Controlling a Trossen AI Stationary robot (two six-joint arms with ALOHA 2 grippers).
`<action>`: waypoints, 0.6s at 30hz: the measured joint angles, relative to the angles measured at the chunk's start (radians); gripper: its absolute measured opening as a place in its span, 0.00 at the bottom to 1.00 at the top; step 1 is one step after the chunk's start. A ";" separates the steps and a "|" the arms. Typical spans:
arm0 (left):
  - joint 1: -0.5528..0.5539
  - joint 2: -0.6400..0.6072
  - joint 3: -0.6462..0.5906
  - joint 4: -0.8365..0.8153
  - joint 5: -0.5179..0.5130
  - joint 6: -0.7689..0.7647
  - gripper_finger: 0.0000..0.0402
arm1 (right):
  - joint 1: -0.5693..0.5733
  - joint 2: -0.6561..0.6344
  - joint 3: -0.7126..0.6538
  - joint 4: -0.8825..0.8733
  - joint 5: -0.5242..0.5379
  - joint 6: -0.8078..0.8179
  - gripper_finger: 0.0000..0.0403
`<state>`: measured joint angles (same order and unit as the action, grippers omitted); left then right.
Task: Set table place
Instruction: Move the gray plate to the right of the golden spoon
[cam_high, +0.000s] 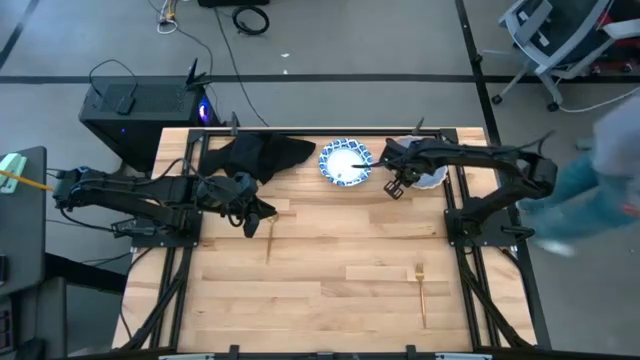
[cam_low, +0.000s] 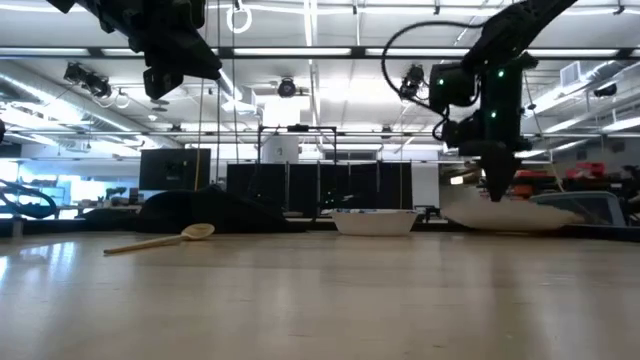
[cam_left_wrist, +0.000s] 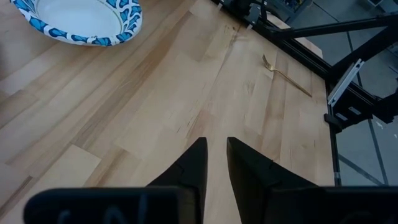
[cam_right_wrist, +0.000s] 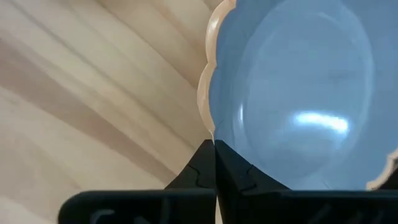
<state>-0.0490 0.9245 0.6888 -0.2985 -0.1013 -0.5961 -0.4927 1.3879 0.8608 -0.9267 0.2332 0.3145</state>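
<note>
A round blue-grey plate (cam_right_wrist: 292, 93) with a scalloped rim sits at the table's far right, and my right gripper (cam_right_wrist: 214, 149) is shut on its rim. The blue-and-white dish (cam_high: 345, 162) stands to its left. A black napkin (cam_high: 255, 155) lies crumpled at the far left. A gold spoon (cam_high: 270, 237) lies on the wood left of centre. A gold fork (cam_high: 421, 290) lies near the front right. My left gripper (cam_left_wrist: 216, 162) hangs above the table by the spoon, slightly open with nothing between its fingers. My right gripper pinches the plate's rim (cam_right_wrist: 208, 124) between its two fingers, on the side toward the table's left. The fingers come steeply from above. In the low view the plate (cam_low: 510, 215) tilts, its held edge raised. I cannot tell whether its far edge is off the table.
Black metal rails (cam_high: 455, 215) edge the table (cam_high: 330, 270), whose middle and front are bare wood. A black computer case (cam_high: 140, 105) stands beyond the far left corner. A person in blue (cam_high: 600, 185) is at the right, beside an office chair (cam_high: 555, 40).
</note>
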 joint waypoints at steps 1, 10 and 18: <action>0.000 0.000 0.000 0.000 0.000 0.000 0.18 | 0.008 -0.016 0.000 -0.009 0.002 0.007 0.00; 0.000 0.000 0.000 0.000 0.000 0.000 0.17 | 0.117 -0.132 0.000 -0.076 0.048 0.107 0.00; 0.000 0.000 0.000 0.000 0.000 0.000 0.17 | 0.249 -0.153 0.118 -0.225 0.134 0.170 0.00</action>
<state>-0.0490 0.9245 0.6888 -0.2985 -0.1017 -0.5961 -0.2434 1.2347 0.9792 -1.1519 0.3673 0.4850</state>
